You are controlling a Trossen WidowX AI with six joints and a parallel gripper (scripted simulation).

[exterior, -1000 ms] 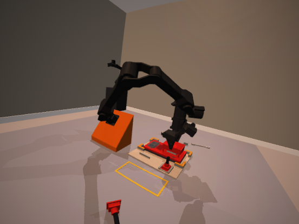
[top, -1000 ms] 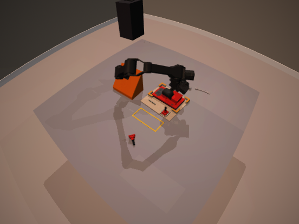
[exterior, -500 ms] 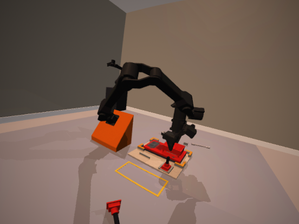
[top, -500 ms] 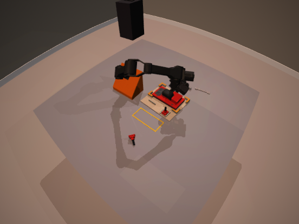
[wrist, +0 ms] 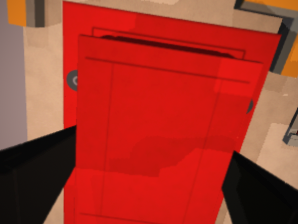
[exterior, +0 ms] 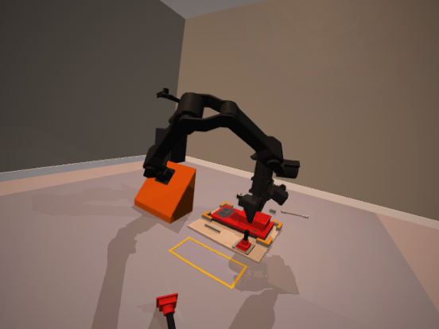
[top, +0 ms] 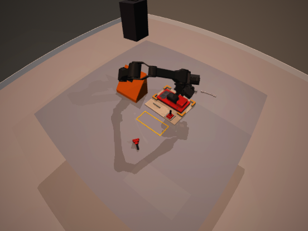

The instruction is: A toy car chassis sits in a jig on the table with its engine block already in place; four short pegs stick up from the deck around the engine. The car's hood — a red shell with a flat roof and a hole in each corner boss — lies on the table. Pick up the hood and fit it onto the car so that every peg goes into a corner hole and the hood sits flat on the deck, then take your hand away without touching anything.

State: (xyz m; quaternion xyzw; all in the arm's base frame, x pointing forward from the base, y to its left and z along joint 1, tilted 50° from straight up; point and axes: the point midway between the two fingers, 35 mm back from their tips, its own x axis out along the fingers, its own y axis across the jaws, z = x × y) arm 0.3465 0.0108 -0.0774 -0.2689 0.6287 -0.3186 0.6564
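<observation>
A black jointed arm point(top: 164, 73) reaches from an orange wedge-shaped base point(top: 133, 88) over a red car point(top: 173, 101) just beside it.

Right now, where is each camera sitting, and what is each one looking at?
Top: high above, looking down at the whole black arm, its orange wedge base and the tan jig board.
Exterior: low at the side, facing the arm, the brown walls behind it.
Wrist: on the gripper, looking straight down; only its black fingers show, shut on the red hood.
Shared: top and exterior both show the yellow floor outline and the red hood.
</observation>
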